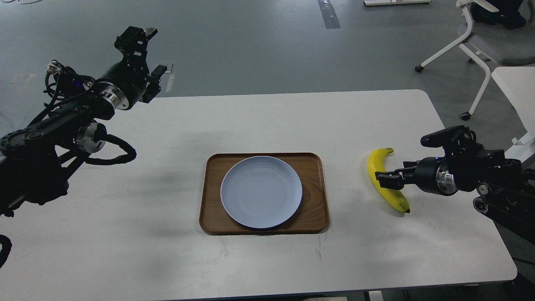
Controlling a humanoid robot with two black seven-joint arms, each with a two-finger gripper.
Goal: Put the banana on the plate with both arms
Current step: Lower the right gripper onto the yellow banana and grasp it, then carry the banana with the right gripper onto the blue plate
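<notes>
At the far left, the left arm [62, 125] reaches in over the table's back-left corner, and the left gripper [144, 52] is raised above the table edge with its fingers spread apart and nothing between them. The white table [125, 234] runs across the whole view. At its middle lies a brown wooden tray [315, 200], and the pale blue-grey plate [261, 191] sits inside it, near the tray's centre, bare on top. To the right of the tray, apart from it, the banana [378, 175] lies on the table surface, curved, with its greenish stem pointing away from the robot and its dark end toward the near edge. The right gripper [386, 179] is at the banana's middle, its fingers lying over the fruit; whether they are clamped on it cannot be told. The right arm [480, 173] comes in from the right edge. Beyond the table's far right corner stands a white-framed chair [480, 46] on the grey floor.
</notes>
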